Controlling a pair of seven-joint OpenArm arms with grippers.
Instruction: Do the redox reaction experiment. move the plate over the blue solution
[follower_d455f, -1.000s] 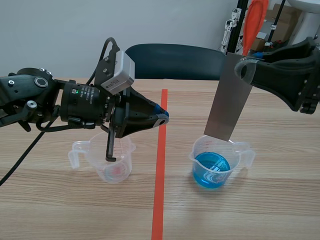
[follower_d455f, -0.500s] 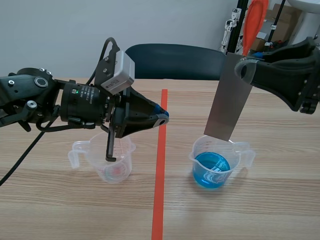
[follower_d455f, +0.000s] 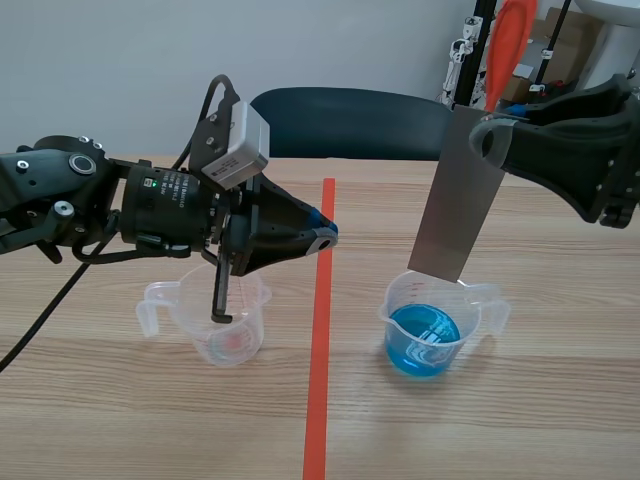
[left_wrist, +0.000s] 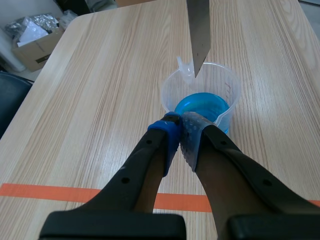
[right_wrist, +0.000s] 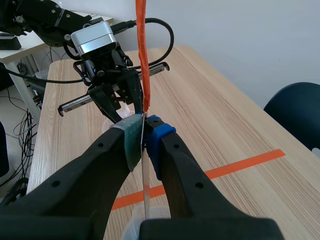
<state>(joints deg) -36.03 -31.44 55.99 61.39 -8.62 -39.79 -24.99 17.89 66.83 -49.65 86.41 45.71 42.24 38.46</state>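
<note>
From my console I count two clear cups: one blue-filled cup (follower_d455f: 425, 335) and one near-empty cup (follower_d455f: 228, 325). There is one metal plate (follower_d455f: 458, 195). I have two grippers, the left gripper (follower_d455f: 325, 236) and the right gripper (follower_d455f: 487, 136). One dark chair (follower_d455f: 350, 120) stands behind one table (follower_d455f: 120, 420).

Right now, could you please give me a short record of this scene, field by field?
right gripper: shut on the plate
plate: grey, hanging tilted, lower end above the far rim of the cup, not dipped
blue solution: in the cup's lower part
left gripper: shut on nothing, pointing toward the cup
other cup: clear, no blue liquid, across the tape line
</note>
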